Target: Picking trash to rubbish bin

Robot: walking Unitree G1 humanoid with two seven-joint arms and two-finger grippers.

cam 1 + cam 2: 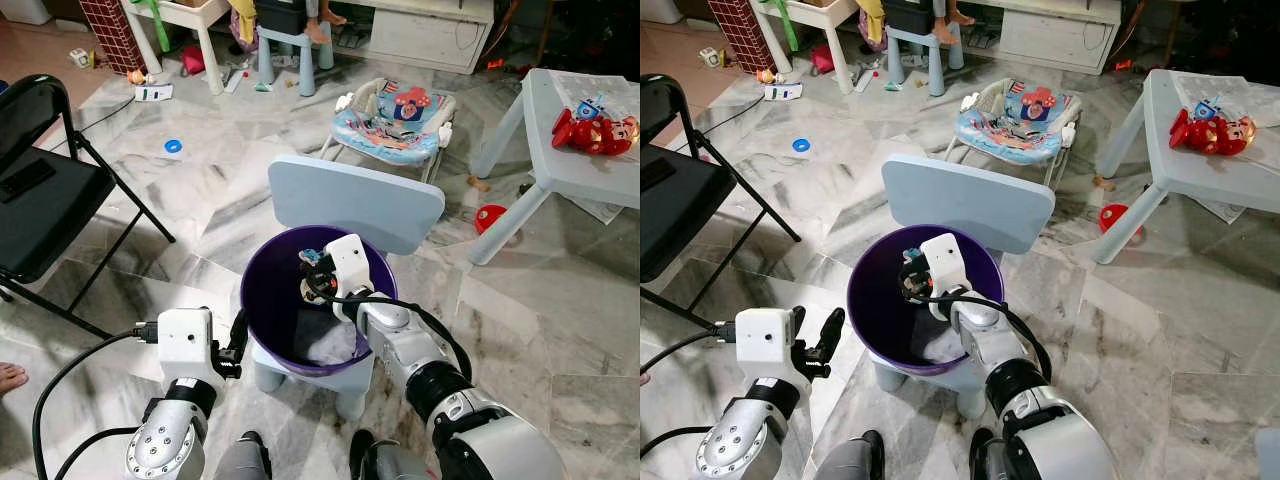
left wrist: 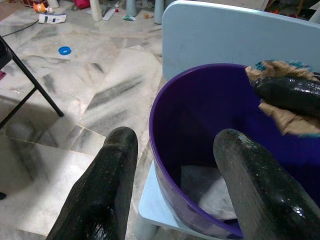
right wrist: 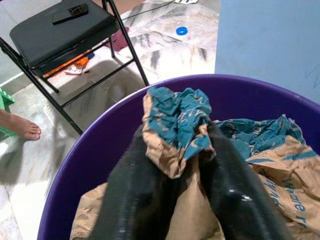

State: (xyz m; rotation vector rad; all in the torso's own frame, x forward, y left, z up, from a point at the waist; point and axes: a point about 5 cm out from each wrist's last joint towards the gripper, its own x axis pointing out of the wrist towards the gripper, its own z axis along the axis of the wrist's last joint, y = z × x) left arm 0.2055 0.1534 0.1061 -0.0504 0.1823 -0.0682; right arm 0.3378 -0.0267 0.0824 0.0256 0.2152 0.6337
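A purple bin [image 1: 262, 318] stands on a small pale-blue chair [image 1: 355, 203] in front of me. My right gripper [image 1: 312, 275] reaches over the bin's mouth, shut on a crumpled brown and teal paper wrapper [image 3: 180, 127], which is held above the bin's inside. White paper [image 2: 205, 187] lies at the bottom of the bin. My left gripper [image 1: 236, 345] is open and holds nothing, just outside the bin's left rim [image 2: 156, 150].
A black folding chair [image 1: 40, 190] stands to the left, with a bare foot [image 1: 10, 377] near it. A baby bouncer [image 1: 392, 118] and a pale table [image 1: 575, 150] with red toys lie beyond. Small litter, a blue ring [image 1: 173, 146] among it, dots the marble floor.
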